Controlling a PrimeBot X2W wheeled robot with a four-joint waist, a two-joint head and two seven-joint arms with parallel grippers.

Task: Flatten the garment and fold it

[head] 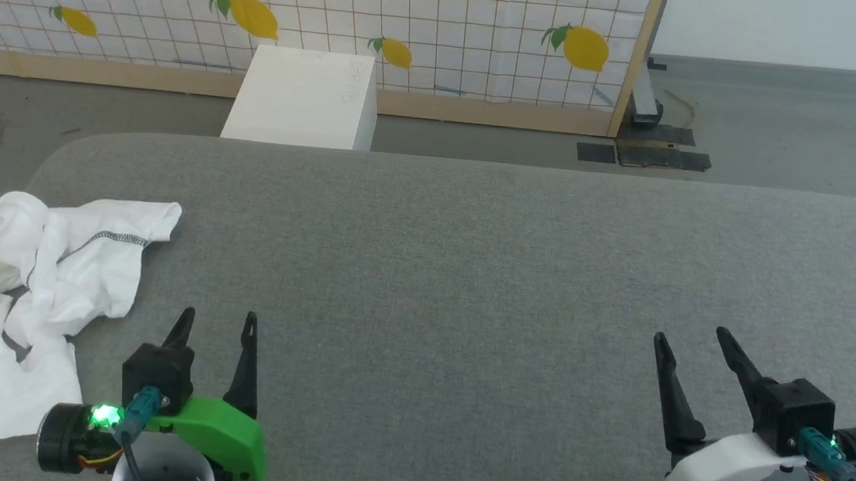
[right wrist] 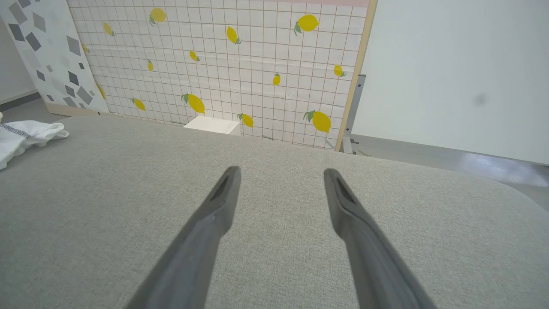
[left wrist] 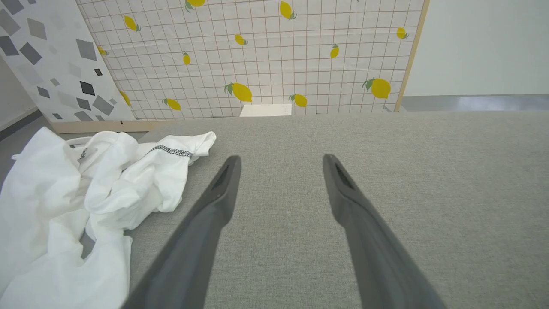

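Observation:
The garment (head: 21, 290), a white thin shirt with a dark stitched seam, lies crumpled at the left end of the grey table (head: 471, 275), part of it hanging past the edge. It also appears bunched at the left of the left wrist view as the garment (left wrist: 85, 193), and one tip of the garment (right wrist: 25, 133) shows at the far left of the right wrist view. My left gripper (head: 218, 320) stands open just right of the cloth, touching nothing. Far across the table at the lower right, my right gripper (head: 691, 335) is open and holds nothing.
A rigid white box (head: 305, 98) stands on the floor behind the table's far edge. Behind it runs a lemon-patterned grid panel (head: 416, 22) with a wooden frame. Grey floor lies to the right.

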